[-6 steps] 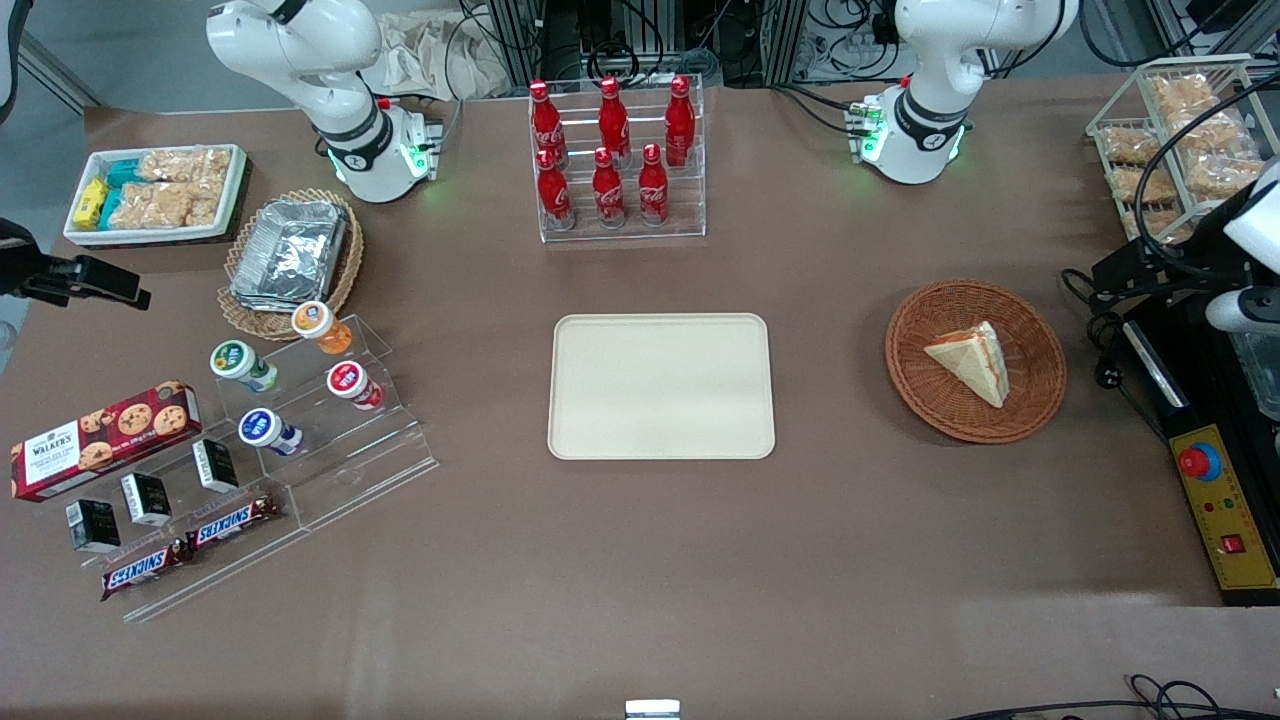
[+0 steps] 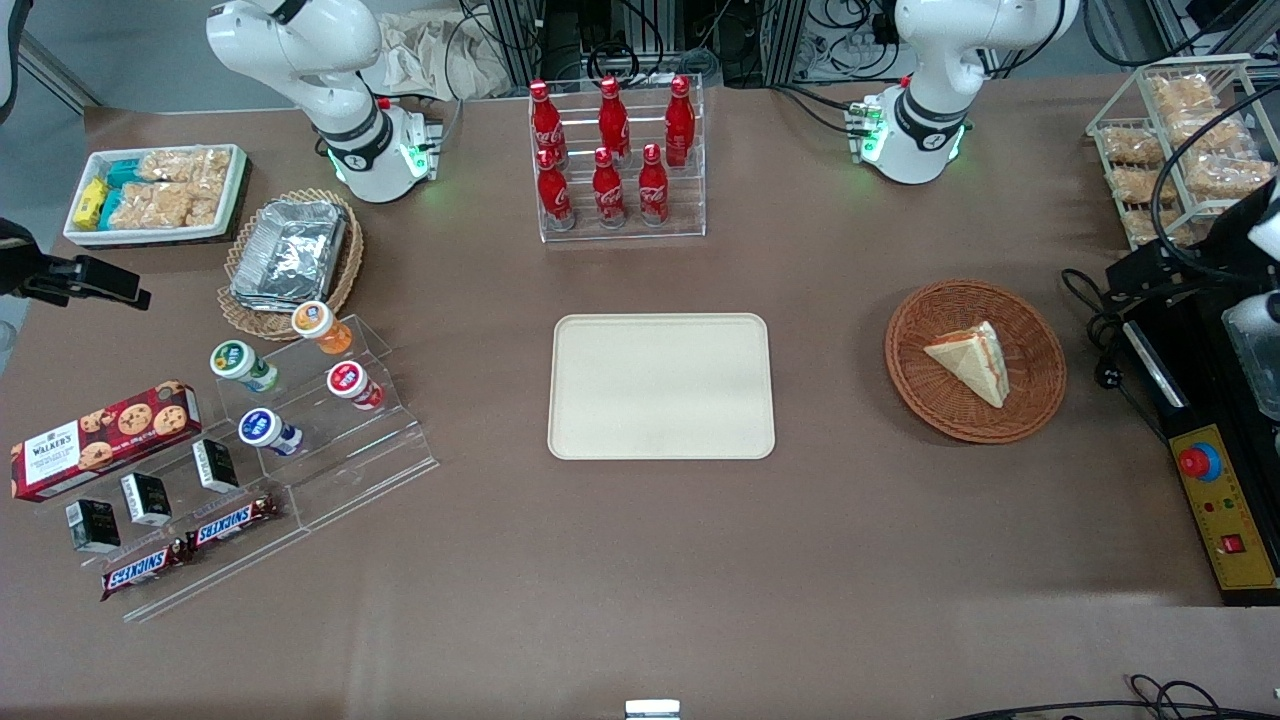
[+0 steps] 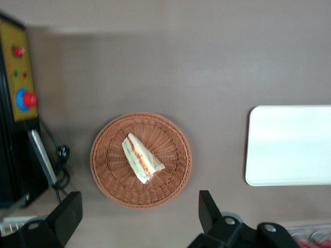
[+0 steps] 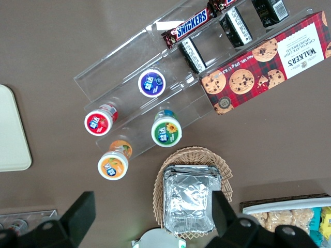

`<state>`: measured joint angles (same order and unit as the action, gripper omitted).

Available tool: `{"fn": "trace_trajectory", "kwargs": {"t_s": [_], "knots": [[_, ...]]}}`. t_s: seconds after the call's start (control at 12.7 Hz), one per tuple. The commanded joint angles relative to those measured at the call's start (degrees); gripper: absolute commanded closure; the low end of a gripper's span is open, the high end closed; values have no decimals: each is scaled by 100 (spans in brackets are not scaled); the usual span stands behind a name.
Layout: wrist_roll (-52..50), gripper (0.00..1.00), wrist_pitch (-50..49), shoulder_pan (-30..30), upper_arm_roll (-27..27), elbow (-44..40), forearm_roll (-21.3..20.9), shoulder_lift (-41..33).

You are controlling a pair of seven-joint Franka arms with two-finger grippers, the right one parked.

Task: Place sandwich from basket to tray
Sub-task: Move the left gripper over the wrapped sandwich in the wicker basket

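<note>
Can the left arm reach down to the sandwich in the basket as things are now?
Probably yes. The gripper hangs open, high above the table near the basket, and nothing covers the sandwich, which lies alone in it.

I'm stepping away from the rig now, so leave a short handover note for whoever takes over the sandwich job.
Gripper: open, holding nothing, high above the basket, not touching anything.
Sandwich: lying in the basket, toward the working arm's end of the table.
Tray: mid-table, nothing on it.
Done: nothing moved yet.
Left: descend, grasp the sandwich, carry it to the tray, release.
</note>
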<state>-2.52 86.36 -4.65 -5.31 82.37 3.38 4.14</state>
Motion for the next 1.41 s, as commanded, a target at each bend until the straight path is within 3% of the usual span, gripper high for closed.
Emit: {"fn": "trace_trajectory", "kwargs": {"t_s": [0.0,0.24,0.55,1.02,1.34], "knots": [[-1324,0,-110,25,-110,225,-13,-167],[-2049,0,178,34,-278,1058,-39,-570],[-3313,0,1654,17,-217,3141,-180,-1555],[-4474,0,2761,-10,-102,4408,-180,-1610],[-5073,0,3412,-45,-85,4673,-137,-1118]]}}
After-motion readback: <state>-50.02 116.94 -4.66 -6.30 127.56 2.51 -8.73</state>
